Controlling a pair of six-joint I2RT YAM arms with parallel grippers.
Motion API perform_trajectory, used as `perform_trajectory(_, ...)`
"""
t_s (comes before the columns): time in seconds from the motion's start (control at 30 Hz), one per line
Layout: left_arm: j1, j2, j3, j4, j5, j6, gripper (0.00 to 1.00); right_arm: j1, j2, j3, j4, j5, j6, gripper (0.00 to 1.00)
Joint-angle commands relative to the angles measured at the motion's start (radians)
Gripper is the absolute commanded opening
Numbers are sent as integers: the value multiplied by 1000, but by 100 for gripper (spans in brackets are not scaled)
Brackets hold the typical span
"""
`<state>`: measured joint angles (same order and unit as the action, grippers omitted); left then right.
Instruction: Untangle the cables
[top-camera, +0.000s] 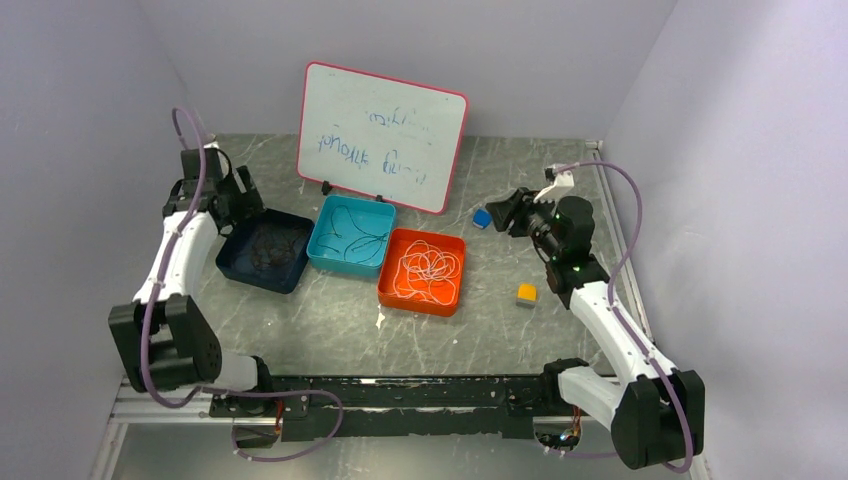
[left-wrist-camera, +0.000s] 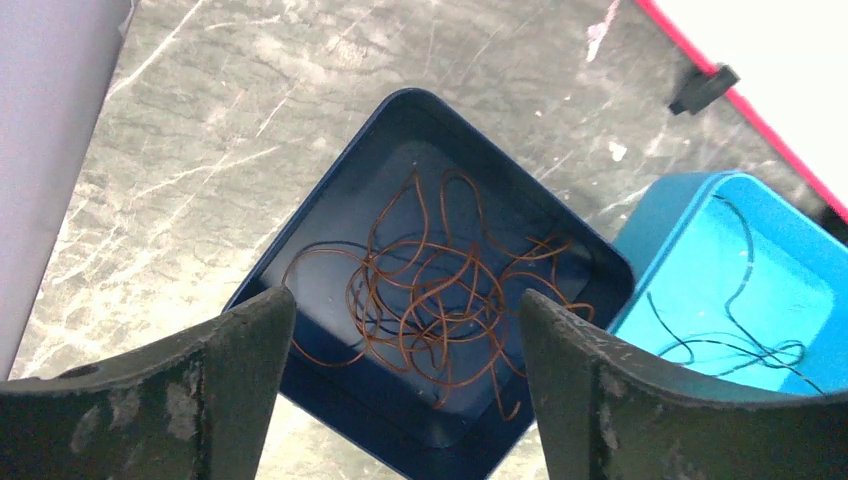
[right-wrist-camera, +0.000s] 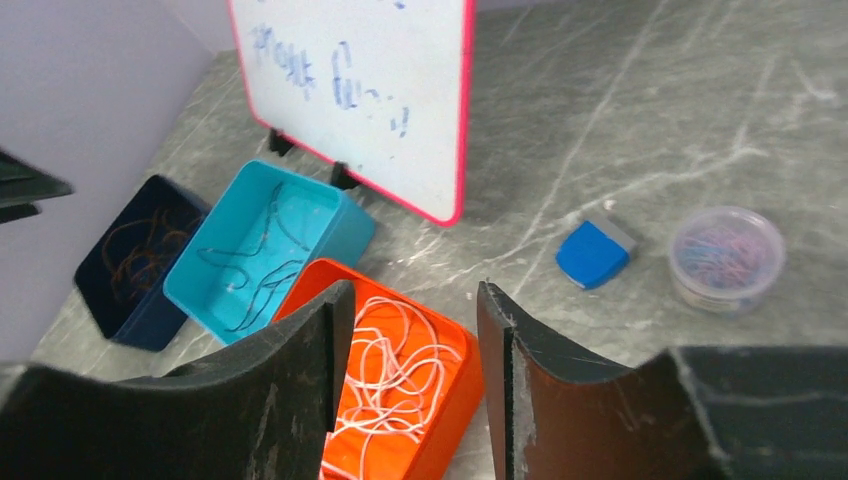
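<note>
Our left gripper (left-wrist-camera: 405, 312) hangs over the navy tray (left-wrist-camera: 322, 198), fingers spread wide and empty. In the tray the reddish cables (left-wrist-camera: 425, 300) lie in one knotted heap. Our right gripper (right-wrist-camera: 415, 295), parted on nothing, hovers near the white cables (right-wrist-camera: 398, 352) in the orange tray (right-wrist-camera: 457, 395). If we pinch into a heap, several loops may lift together, tightening the knot or dragging the tray.

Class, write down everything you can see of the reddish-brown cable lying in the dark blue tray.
The reddish-brown cable is very thin, flexible wire, one strand or several, I cannot tell which. It is heaped in loose, overlapping curly loops and lies slack on the floor of the dark blue tray, with some loops reaching toward the walls. Only the tray seems to touch it. The left gripper hovers above, jaws open, holding nothing.
</note>
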<state>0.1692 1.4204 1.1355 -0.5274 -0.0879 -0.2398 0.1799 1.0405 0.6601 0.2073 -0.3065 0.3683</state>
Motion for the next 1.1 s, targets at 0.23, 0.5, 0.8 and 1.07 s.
perform_trajectory(0.23,6,-359,-132,295,272,-11,100,1,-123,167,-307,469,62,99)
perform_trajectory(0.5,6,-552,-115,328,124,-73,100,2,-271,231,-373,644,-20,100)
perform_trajectory(0.8,6,-691,-193,260,33,-118,100,1,-334,198,-367,603,-16,100)
perform_trajectory(1.07,6,-742,-257,250,52,-118,100,2,-292,196,-453,675,41,100)
